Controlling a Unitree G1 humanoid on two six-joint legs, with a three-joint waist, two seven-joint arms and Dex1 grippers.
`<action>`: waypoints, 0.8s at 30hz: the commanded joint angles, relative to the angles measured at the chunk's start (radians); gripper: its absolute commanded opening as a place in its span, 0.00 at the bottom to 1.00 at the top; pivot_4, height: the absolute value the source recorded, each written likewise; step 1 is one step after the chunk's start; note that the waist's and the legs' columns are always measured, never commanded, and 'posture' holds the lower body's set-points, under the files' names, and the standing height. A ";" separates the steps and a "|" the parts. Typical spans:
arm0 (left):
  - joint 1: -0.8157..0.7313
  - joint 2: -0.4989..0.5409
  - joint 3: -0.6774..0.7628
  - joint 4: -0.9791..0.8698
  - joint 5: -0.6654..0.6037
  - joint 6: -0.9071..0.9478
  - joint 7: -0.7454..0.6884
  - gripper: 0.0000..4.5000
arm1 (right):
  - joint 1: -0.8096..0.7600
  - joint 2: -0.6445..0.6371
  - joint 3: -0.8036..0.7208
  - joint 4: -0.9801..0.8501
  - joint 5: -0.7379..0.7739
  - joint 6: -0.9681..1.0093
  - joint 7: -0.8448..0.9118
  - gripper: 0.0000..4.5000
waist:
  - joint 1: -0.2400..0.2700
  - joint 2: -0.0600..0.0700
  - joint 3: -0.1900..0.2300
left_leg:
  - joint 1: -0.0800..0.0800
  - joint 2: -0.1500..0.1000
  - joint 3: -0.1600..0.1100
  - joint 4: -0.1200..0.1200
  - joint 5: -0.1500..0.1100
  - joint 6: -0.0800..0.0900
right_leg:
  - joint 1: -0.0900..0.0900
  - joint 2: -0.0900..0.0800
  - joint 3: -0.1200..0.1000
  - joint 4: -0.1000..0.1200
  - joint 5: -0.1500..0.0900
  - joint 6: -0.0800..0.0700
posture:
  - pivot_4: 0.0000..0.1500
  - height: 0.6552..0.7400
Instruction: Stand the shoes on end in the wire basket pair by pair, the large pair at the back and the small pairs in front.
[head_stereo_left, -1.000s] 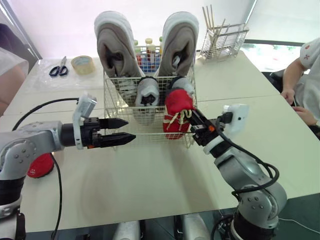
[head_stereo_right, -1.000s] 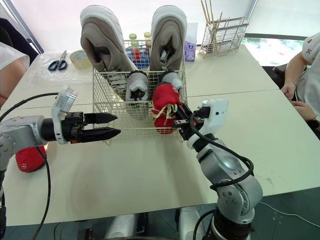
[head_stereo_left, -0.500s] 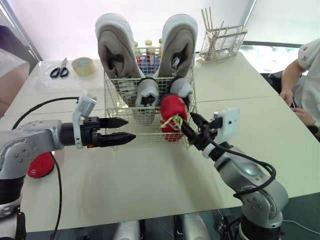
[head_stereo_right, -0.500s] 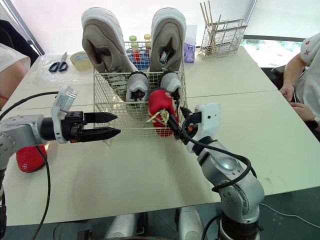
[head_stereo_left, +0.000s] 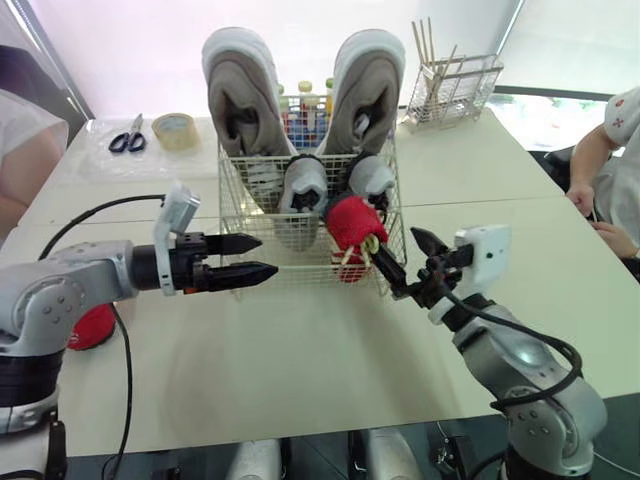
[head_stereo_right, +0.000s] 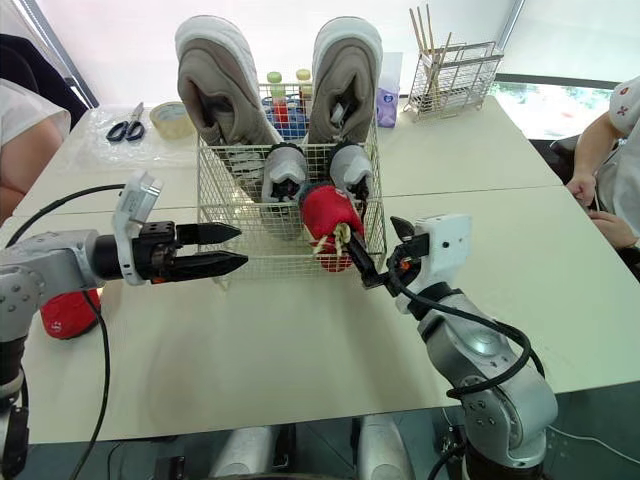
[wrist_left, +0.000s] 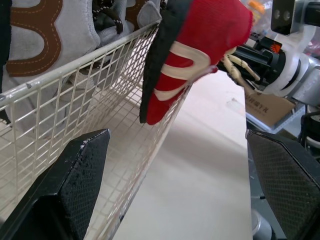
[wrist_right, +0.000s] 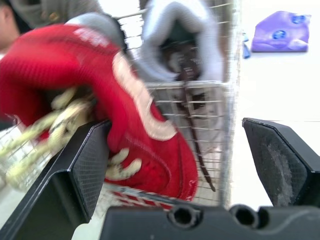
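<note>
Grey arms (head_stereo_left: 62, 293), black cables (head_stereo_left: 124, 370), apparently white wrist housings (head_stereo_left: 485, 252)

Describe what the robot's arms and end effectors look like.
Both the left arm and the right arm are silver-grey metal with rounded joint housings, and a black cable loops along each. A white boxy camera mount sits at each wrist. The left end effector and the right end effector each have two black, tapered fingers with textured inner faces.
</note>
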 joint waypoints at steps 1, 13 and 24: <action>-0.018 0.002 0.003 -0.005 0.009 -0.008 -0.016 1.00 | -0.003 -0.007 -0.075 -0.013 0.051 0.009 -0.022 0.99 | 0.001 0.000 0.000 | 0.000 0.000 0.000 0.000 0.000 0.000 | 0.000 0.000 0.000 0.000 0.000 0.000 | 1.00 1.00; -0.009 -0.010 0.011 -0.012 0.017 -0.003 -0.018 1.00 | -0.032 -0.078 -0.062 0.001 0.020 0.003 -0.055 0.99 | -0.001 0.000 0.000 | 0.000 0.000 0.000 0.000 0.000 0.000 | 0.000 0.000 0.000 0.000 0.000 0.000 | 1.00 1.00; -0.003 -0.016 0.014 -0.018 0.020 -0.001 -0.014 1.00 | -0.076 -0.158 -0.013 -0.011 0.007 0.009 0.008 0.99 | 0.002 0.000 0.000 | 0.000 0.000 0.000 0.000 0.000 0.001 | -0.001 0.000 0.000 0.000 0.000 0.000 | 1.00 1.00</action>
